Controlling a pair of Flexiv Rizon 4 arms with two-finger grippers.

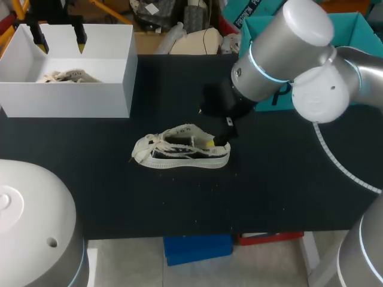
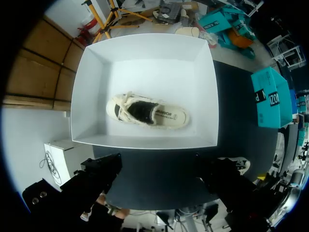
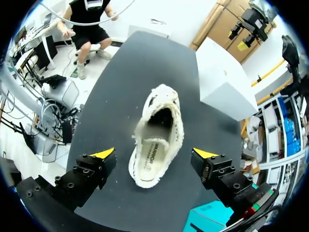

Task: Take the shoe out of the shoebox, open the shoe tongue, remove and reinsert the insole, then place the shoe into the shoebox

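A cream low-top shoe (image 1: 179,150) lies on its sole on the black table, toe to the left. My right gripper (image 1: 220,134) hangs just above its heel. In the right wrist view the shoe (image 3: 157,140) sits between the widely open yellow-tipped fingers (image 3: 104,154), which touch nothing, and its insole shows inside. The white shoebox (image 1: 72,89) stands at the back left with a second cream shoe (image 1: 66,76) in it. My left gripper (image 1: 60,37) hovers open above the box, looking down on that shoe (image 2: 147,112) and on the box wall (image 2: 91,87).
The shoebox (image 3: 224,82) stands a short way beyond the toe of the shoe on the table. Bare black tabletop (image 1: 275,191) stretches in front of and to the right of the shoe, ending at the front edge (image 1: 197,234).
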